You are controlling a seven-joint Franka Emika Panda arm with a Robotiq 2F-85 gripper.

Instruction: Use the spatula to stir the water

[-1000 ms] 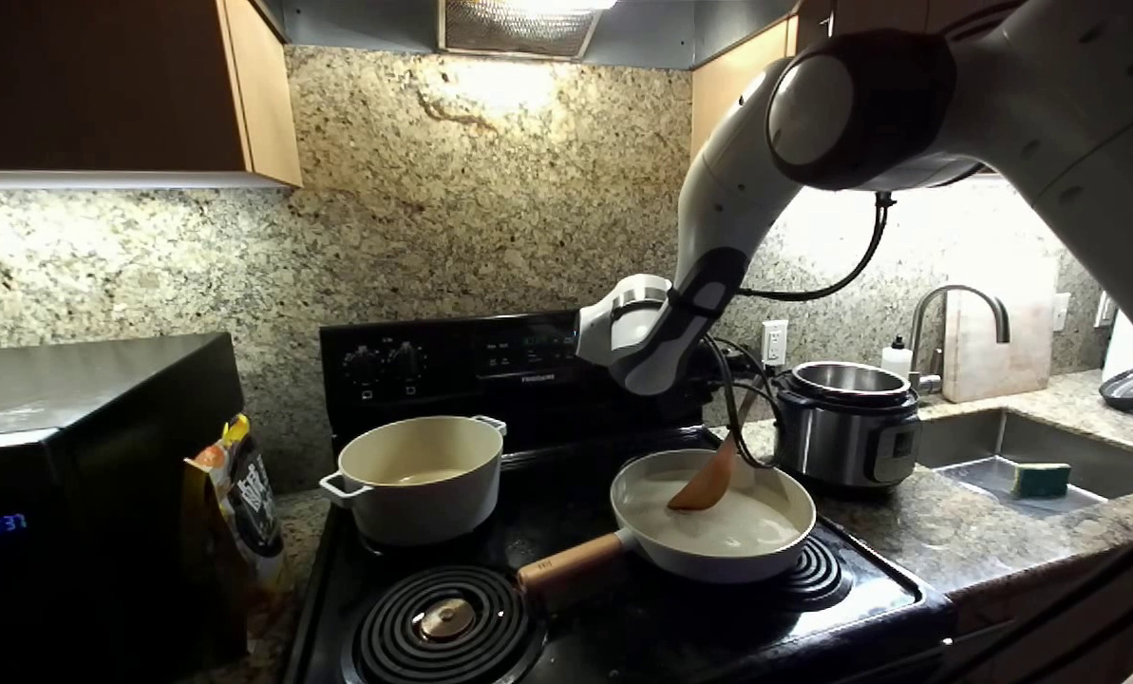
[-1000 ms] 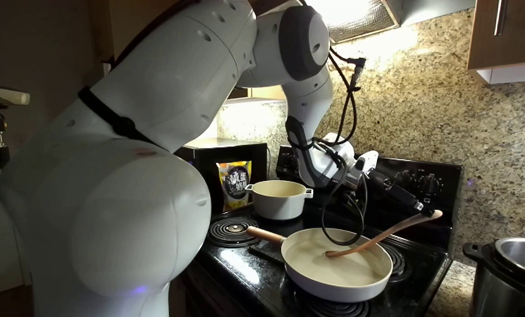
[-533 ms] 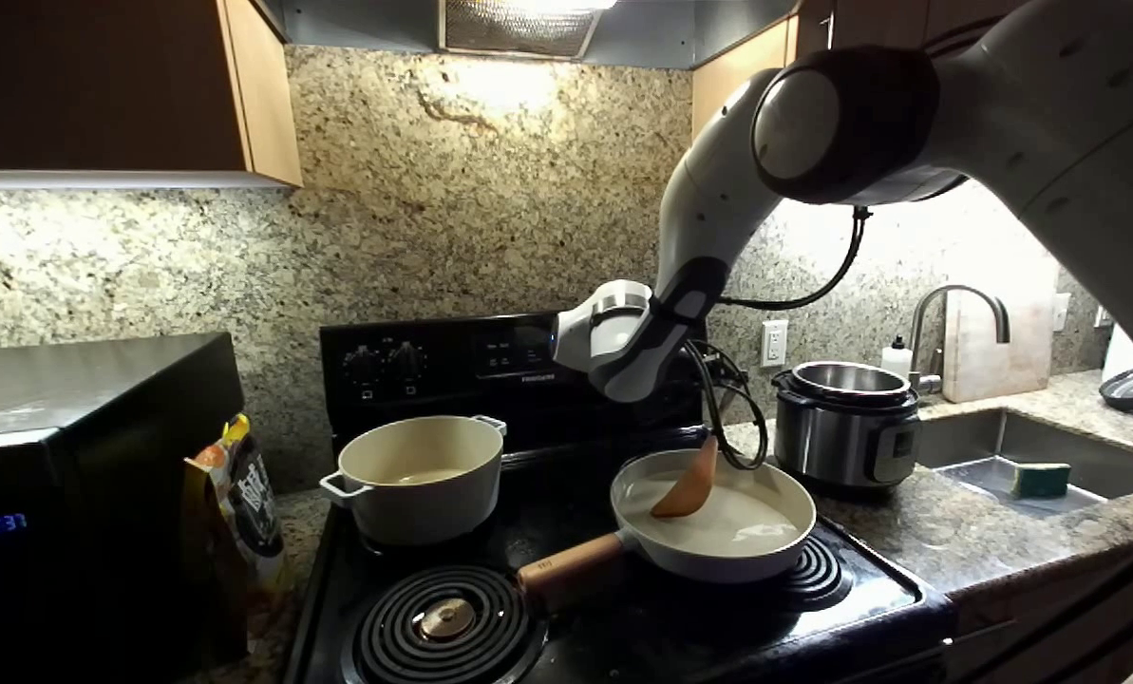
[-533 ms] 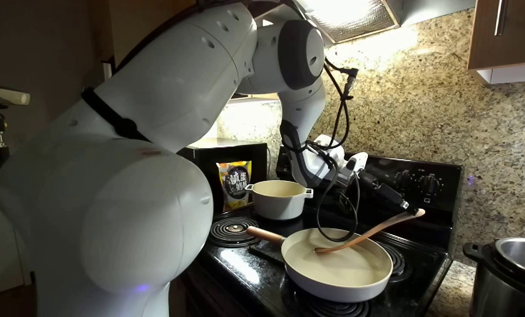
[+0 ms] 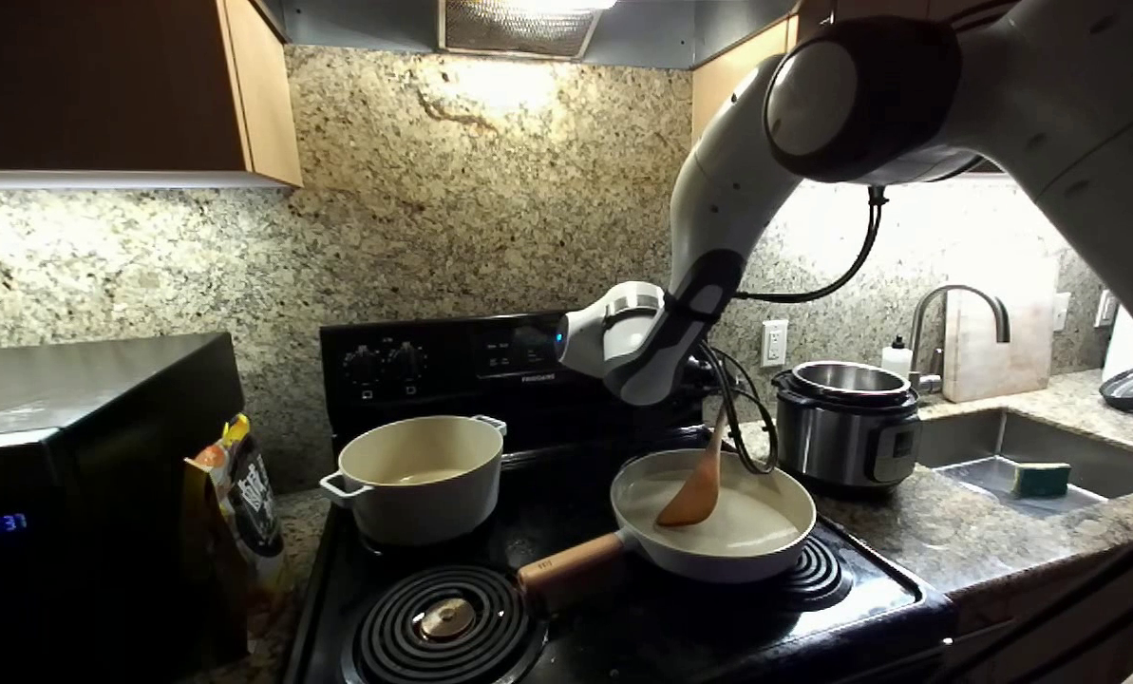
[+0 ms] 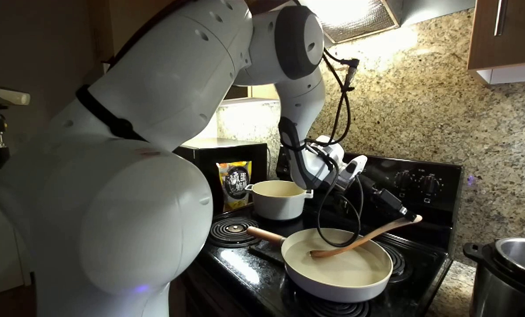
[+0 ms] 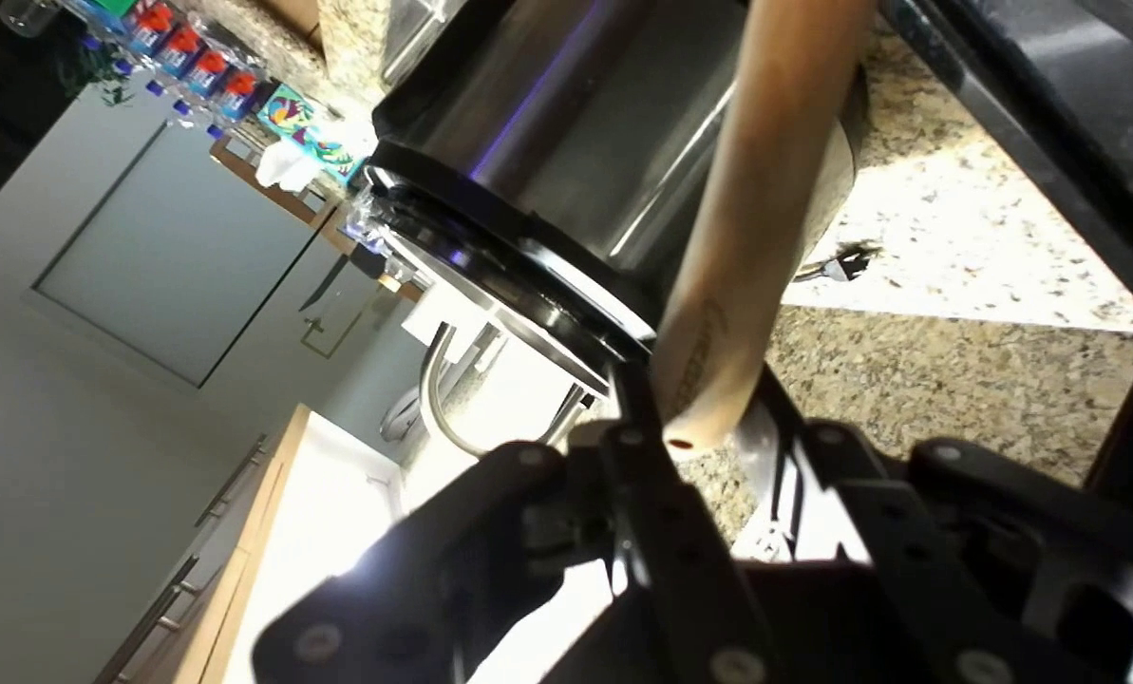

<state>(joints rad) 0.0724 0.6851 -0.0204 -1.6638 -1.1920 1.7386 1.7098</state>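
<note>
Tan and wooden, the spatula [image 5: 703,484] leans, in an exterior view, with its blade dipped in the pale water [image 5: 756,521] of one cream frying pan [image 5: 713,567]. From where I stand, one two-handled pot [image 5: 433,513] sits left of the spatula; farther left, the microwave [image 5: 101,532] shows 22:37. Behind the spatula, the stove panel [image 5: 452,375] bears what looks like FRIGIDAIRE.

In an exterior view, one printed bag [image 6: 235,185], left of the spatula and beyond it, carries Chinese characters. The arm [image 6: 178,79] arches over from the spatula's left, elbow high, wrist slanting down to the end effector [image 6: 409,215], which pinches the spatula's handle near its top.

In the wrist view, two black fingers [image 7: 634,404] press either side of that handle; its small marking is too blurred to read. Beyond the spatula, one steel cooker [image 7: 575,142] stands on the counter [image 7: 955,389]; well off to the spatula's upper left are four red-labelled bottles [image 7: 183,43].
</note>
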